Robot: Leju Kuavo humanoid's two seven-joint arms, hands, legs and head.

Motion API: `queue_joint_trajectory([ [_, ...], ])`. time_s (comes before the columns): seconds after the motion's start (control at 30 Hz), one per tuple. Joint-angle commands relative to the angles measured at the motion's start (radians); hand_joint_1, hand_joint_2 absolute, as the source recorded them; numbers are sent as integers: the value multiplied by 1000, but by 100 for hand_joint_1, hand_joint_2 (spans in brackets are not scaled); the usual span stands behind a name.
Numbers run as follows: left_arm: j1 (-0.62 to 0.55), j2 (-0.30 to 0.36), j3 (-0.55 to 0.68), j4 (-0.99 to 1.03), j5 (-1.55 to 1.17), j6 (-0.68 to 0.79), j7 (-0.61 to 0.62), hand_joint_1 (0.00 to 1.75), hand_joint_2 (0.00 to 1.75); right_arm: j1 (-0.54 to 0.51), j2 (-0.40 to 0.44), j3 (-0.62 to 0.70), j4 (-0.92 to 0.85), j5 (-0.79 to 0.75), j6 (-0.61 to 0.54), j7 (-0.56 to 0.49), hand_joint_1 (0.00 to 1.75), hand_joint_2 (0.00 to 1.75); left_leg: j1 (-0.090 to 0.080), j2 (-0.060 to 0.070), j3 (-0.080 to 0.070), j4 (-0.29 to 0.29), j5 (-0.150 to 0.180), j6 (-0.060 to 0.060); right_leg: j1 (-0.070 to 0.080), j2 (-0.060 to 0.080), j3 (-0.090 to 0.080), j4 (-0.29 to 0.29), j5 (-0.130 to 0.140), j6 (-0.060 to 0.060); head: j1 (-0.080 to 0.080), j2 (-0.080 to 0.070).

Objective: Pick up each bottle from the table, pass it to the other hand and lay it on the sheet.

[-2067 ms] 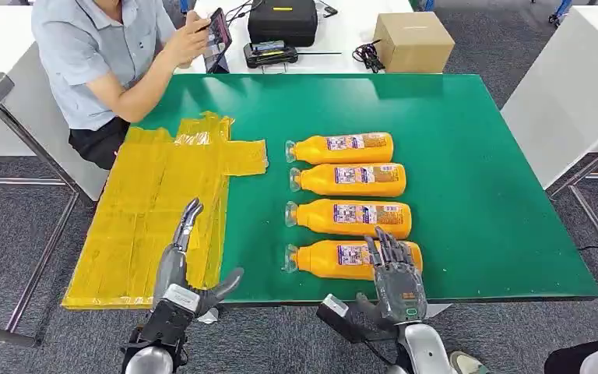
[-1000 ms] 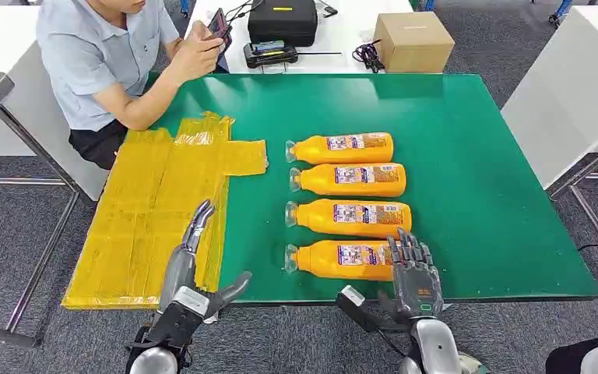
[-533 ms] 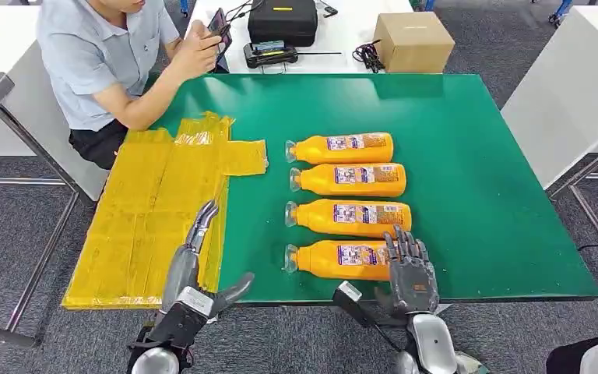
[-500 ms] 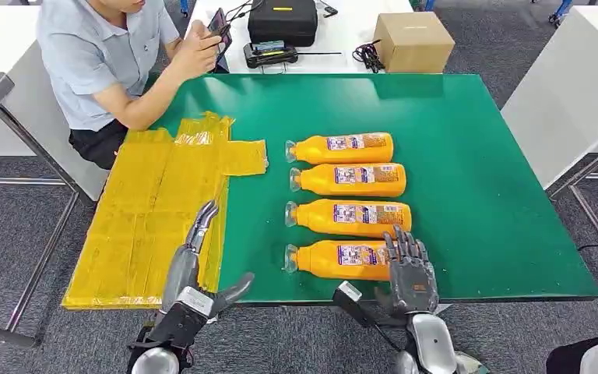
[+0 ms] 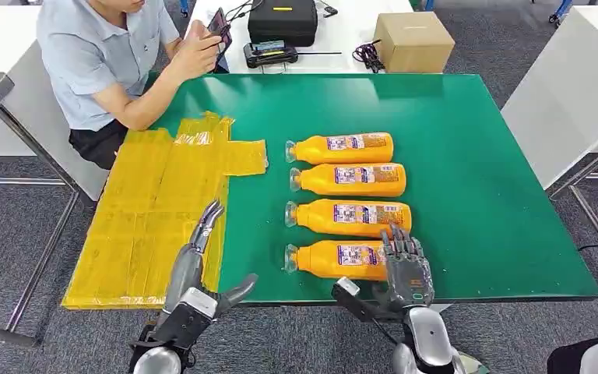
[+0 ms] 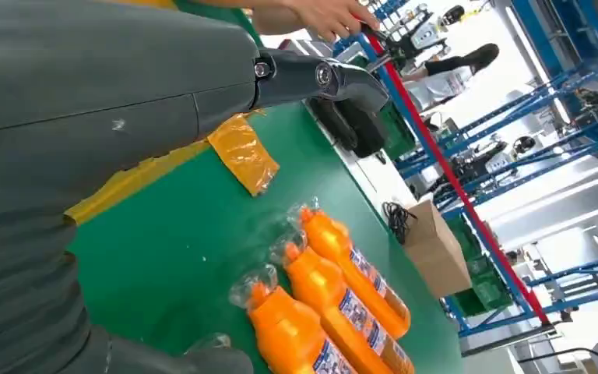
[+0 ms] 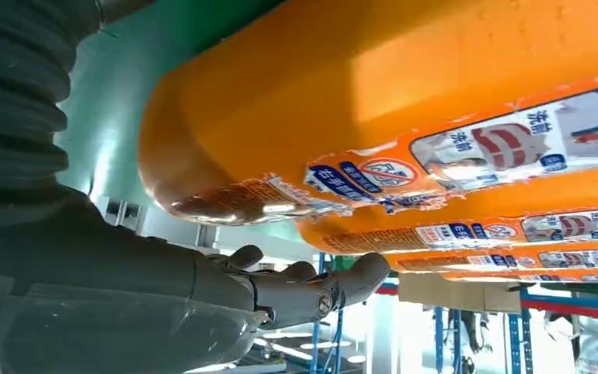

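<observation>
Four orange bottles lie crosswise, caps toward yellow sheet. Right hand spread over nearest, not grasping; left hand released. Green table, grey carpet.

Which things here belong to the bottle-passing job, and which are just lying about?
Belong to the job: four orange bottles, yellow sheet, left hand, right hand.

Lying about: cardboard box, black case, person's phone.
</observation>
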Motion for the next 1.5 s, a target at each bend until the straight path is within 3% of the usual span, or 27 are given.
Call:
queue_joint_trajectory([
  [0.03, -42, 11, -32, 56, -3, -7, 8, 0, 175, -55, -14, 13, 72, 24, 0, 1, 0, 175, 1, 1, 4, 0, -1, -2, 1, 0, 4, -1, -1, -2, 0, 0],
  [0.6, -43, 13, -35, 70, -5, -7, 10, 0, 175, -55, -18, 41, 158, 8, 23, -5, 0, 175, 1, 0, 3, -1, 0, -1, 1, 0, 3, -1, 0, -2, 0, 0],
  [1.17, -59, 14, -42, 102, -3, -19, 2, 0, 175, -118, -96, 118, 297, 43, 100, 20, 0, 175, 2, 2, 11, -1, 0, -2, 2, 0, 9, -2, 1, -3, 0, 0],
  [1.5, -55, 13, -48, 98, -3, -16, 0, 0, 175, -118, -111, 182, 256, 48, 125, 35, 0, 175, 2, 1, 18, -2, -4, -3, 2, 1, 6, -4, -2, -5, 0, 0],
])
